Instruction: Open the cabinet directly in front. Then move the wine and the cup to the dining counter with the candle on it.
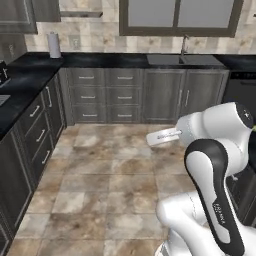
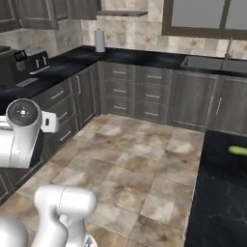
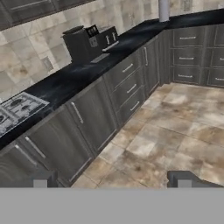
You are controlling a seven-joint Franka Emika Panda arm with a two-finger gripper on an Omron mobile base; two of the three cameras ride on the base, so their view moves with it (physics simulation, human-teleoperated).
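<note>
Arm [image 1: 215,165] folded up close over its base, elbow bent sharply, upper link leaning forward. In the right base view the wrist [image 2: 23,126] sits at left edge. Gripper [image 3: 112,180] points out and down, tilted; jaws wide apart, nothing between them, fingertips [image 3: 40,180] just showing.

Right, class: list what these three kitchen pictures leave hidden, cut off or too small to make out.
- Wall cabinets: left base view, tops cut off by the upper edge; the insides cannot be seen.
- Green thing: right base view, cut by the right edge; too small to identify.
- Stove: hand view, cut by the left edge.
- Fingers: only the tips show, spread wide.
</note>
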